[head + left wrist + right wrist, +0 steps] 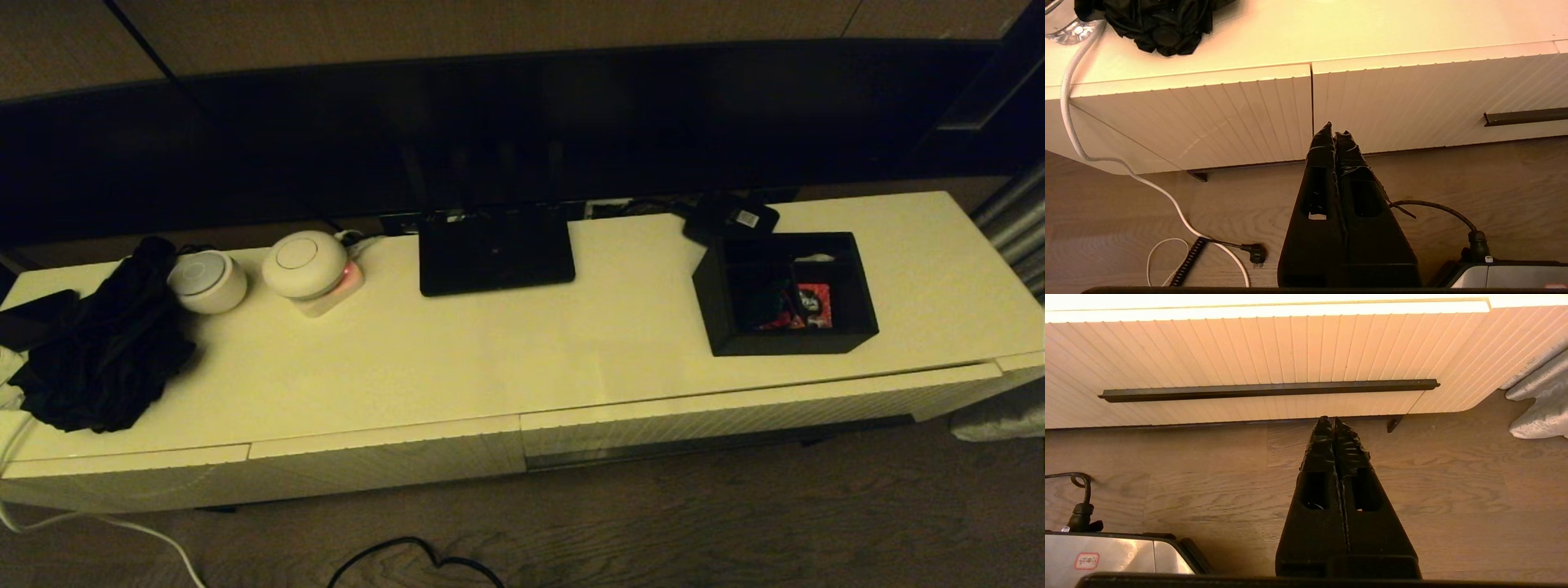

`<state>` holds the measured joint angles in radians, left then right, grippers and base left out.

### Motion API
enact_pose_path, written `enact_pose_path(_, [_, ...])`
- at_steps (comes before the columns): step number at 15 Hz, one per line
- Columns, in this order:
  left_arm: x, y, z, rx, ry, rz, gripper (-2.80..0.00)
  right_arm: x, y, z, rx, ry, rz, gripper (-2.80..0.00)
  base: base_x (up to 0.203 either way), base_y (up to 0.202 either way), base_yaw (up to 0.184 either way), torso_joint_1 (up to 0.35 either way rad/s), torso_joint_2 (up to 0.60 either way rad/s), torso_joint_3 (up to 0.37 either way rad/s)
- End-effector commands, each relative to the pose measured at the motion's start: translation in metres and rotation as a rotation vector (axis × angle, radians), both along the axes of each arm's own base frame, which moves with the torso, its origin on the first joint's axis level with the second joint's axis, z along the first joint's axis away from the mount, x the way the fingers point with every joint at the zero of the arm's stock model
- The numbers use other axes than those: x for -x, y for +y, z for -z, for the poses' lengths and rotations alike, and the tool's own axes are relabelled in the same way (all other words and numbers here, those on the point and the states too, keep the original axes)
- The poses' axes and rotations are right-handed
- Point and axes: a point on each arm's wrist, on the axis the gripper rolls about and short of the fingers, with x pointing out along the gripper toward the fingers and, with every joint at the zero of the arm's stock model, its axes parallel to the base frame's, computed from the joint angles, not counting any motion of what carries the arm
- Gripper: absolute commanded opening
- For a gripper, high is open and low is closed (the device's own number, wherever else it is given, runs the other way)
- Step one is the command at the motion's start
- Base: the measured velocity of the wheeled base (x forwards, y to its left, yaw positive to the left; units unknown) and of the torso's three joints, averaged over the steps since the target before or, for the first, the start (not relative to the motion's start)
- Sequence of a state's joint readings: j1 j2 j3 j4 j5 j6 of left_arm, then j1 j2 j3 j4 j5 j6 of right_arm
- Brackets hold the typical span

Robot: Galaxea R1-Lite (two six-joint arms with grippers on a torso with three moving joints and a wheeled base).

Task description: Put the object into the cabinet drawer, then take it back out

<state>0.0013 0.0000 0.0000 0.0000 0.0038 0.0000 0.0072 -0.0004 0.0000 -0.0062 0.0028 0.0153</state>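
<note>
The black box (784, 296) with inner dividers and red packets (812, 305) stands on the cabinet top at the right. Below it the wide cream drawer (751, 416) with its ribbed front (1290, 347) and long dark handle (1269, 390) is closed. Neither arm shows in the head view. My left gripper (1336, 132) is shut and empty, low in front of the seam between two drawer fronts. My right gripper (1329, 421) is shut and empty, low over the floor just in front of the wide drawer, under its handle.
On the cabinet top (490, 351) lie a flat black router (495, 251), a small black device with a white label (732, 217), two round white gadgets (304, 264) and black cloth (102, 339). Cables (1167, 200) trail on the wooden floor. A grey fabric bundle (1541, 400) sits at the cabinet's right end.
</note>
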Motion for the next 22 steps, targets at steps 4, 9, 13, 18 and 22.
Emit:
enact_pose_path(4, [0.000,0.000,0.001,0.000,0.003,-0.001,-2.80,0.000,0.000,0.001,0.035,0.004,-0.004,-2.80,0.000,0.000,0.000,0.000,0.00,0.000])
enact_pose_path(9, [0.000,0.000,0.001,0.000,0.003,-0.001,-2.80,0.000,0.000,0.000,0.018,0.003,-0.002,-2.80,0.000,0.000,0.000,0.000,0.00,0.000])
enact_pose_path(13, [0.000,0.000,0.001,0.000,0.003,-0.001,-2.80,0.000,0.000,0.001,0.014,0.001,0.004,-2.80,0.000,0.000,0.000,0.000,0.00,0.000])
enact_pose_path(18, [0.000,0.000,0.001,0.000,0.003,-0.001,-2.80,0.013,0.000,-0.039,0.027,-0.066,0.009,-2.80,0.000,0.000,0.000,0.000,0.00,0.000])
enact_pose_path(22, [0.000,0.000,0.001,0.000,0.003,-0.001,-2.80,0.017,-0.001,-0.130,0.022,-0.122,0.011,-2.80,0.000,0.000,0.000,0.000,0.00,0.000])
